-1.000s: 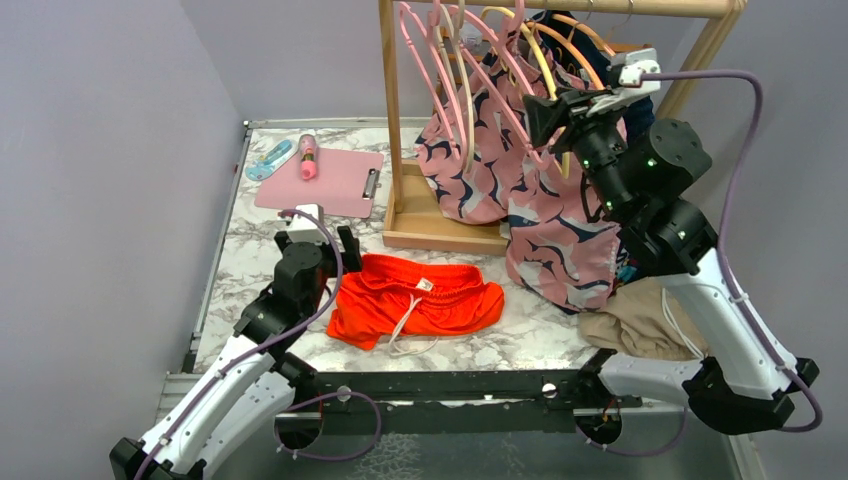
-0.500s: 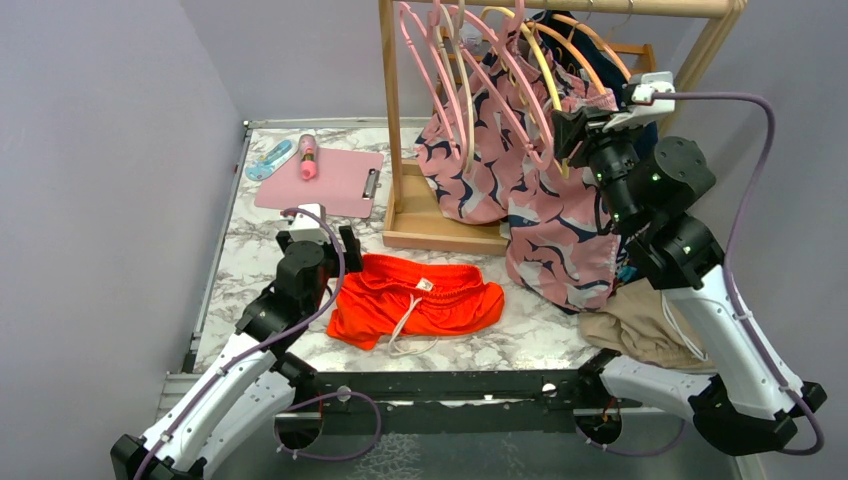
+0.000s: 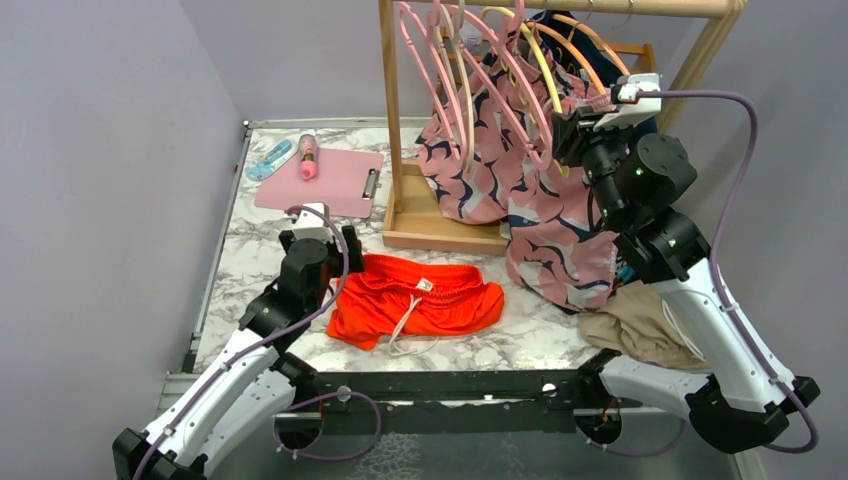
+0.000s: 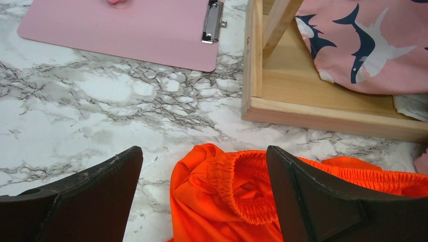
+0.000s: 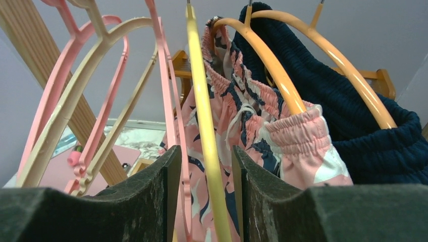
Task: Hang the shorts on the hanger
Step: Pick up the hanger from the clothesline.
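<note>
Orange-red shorts (image 3: 415, 305) are lying flat and a bit crumpled on the marble bench (image 3: 255, 250), close to the near edge and about midway along it, with the white drawstring trailing toward that edge. The elastic waistband faces the far side.

The left gripper (image 3: 320, 240) sits at the left end of the shorts. In the left wrist view its jaws are spread wide, and the bunched waistband corner (image 4: 242, 201) lies between the two fingers (image 4: 96, 186) and toward the right one. Nothing is grabbed, and the fingertips are well above the marble.

The hanger (image 5: 202, 116), the thin pale-yellow one, is well apart from the shorts, up on the rail of the wooden rack (image 3: 392, 120) at the far edge. The right gripper (image 5: 206, 156) is raised there and straddles one of the hanger's arms. Its jaws are only narrowly parted, with a sliver of gap on each side of the hanger, so it isn't pinching it.

Pink hangers (image 3: 440, 70) hang to the left of the yellow one, and orange hangers (image 5: 272, 70) to the right carry pink shark-print shorts (image 3: 560, 240) and a navy garment (image 5: 363, 126). A beige garment (image 3: 640, 325) is heaped at the near right corner, and a pink clipboard (image 3: 320, 180) lies toward the far left corner.
</note>
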Controlling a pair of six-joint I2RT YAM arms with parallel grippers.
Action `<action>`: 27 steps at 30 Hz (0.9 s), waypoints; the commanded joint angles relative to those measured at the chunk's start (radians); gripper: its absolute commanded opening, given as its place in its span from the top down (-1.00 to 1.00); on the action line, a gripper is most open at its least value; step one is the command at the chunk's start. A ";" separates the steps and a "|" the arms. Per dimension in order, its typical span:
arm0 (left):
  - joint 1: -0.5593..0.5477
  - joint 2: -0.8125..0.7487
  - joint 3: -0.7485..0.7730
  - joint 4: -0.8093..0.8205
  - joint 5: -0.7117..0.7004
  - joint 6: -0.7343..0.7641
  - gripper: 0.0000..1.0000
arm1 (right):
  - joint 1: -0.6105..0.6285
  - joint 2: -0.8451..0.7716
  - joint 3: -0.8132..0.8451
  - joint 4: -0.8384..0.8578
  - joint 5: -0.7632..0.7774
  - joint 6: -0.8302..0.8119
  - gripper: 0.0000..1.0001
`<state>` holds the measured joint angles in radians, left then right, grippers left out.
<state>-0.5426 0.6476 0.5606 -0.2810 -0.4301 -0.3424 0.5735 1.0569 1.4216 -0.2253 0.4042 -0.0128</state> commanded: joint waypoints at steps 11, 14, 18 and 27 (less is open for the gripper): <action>0.003 0.017 0.033 -0.007 0.036 -0.001 -0.88 | -0.034 0.036 -0.023 0.026 -0.023 0.019 0.27; 0.003 0.022 0.036 -0.007 0.039 -0.001 -0.88 | -0.034 0.045 -0.009 0.003 -0.069 0.029 0.33; 0.003 0.027 0.036 -0.007 0.043 -0.001 -0.88 | -0.034 0.050 0.005 -0.020 -0.128 0.045 0.44; 0.003 0.030 0.036 -0.006 0.044 -0.001 -0.88 | -0.034 0.053 0.007 -0.038 -0.229 0.058 0.60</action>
<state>-0.5426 0.6777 0.5610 -0.2859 -0.4076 -0.3428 0.5449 1.1107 1.4025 -0.2382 0.2398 0.0353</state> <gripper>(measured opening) 0.943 0.203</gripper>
